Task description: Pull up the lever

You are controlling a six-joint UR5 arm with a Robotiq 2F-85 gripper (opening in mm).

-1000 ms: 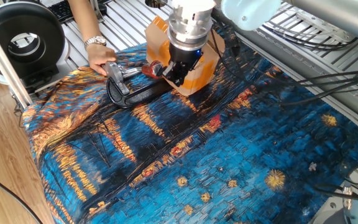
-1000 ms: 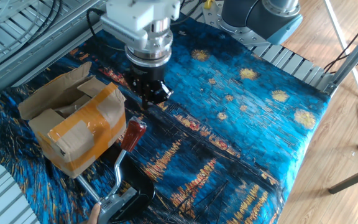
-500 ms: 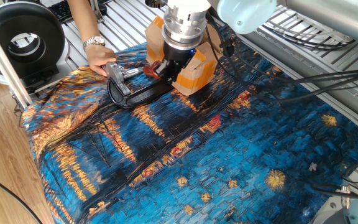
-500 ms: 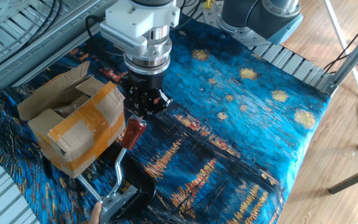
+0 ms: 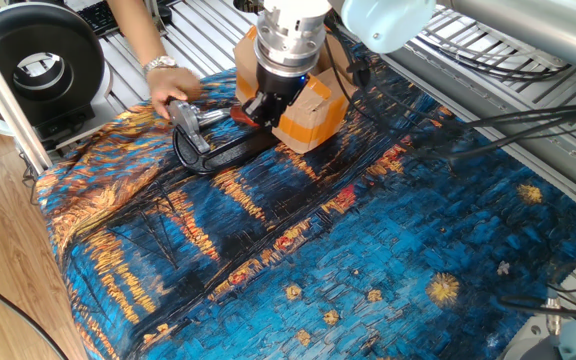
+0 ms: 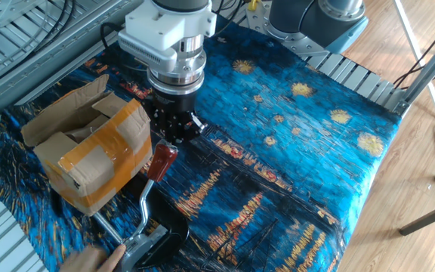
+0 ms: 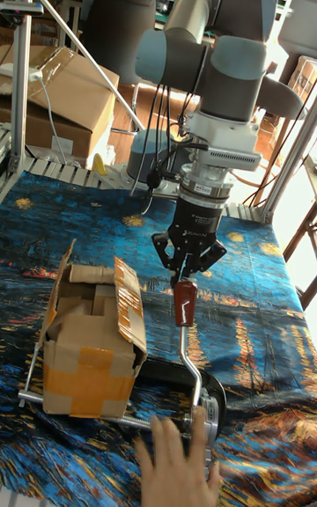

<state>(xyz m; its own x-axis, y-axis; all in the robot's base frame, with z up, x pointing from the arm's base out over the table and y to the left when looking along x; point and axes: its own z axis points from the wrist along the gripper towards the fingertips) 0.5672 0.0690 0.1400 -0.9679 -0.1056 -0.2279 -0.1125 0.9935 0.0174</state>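
Observation:
The lever is a thin silver rod [image 6: 145,205] ending in a red-brown knob [image 6: 162,162] [image 7: 184,303] [image 5: 243,112]. It hinges on a silver bracket [image 5: 190,122] [image 6: 146,245] with a black curved base [image 5: 220,154]. The rod leans up from the bracket, knob raised off the cloth. My gripper [image 7: 186,275] [image 6: 174,139] [image 5: 259,106] hangs just above and beside the knob. Its fingers are nearly closed, with nothing between them. In one fixed view my gripper partly hides the knob.
A cardboard box [image 6: 89,151] [image 7: 88,340] [image 5: 313,108] with orange tape stands right beside the lever. A person's hand [image 5: 173,90] [image 7: 176,463] holds the bracket. A painted blue cloth [image 6: 293,151] covers the table. A black fan [image 5: 38,60] and cables [image 5: 488,130] lie beyond its edges.
My gripper has moved slightly sideways and still hangs over the knob. The person's hand has shifted at the bracket. The lever has not moved.

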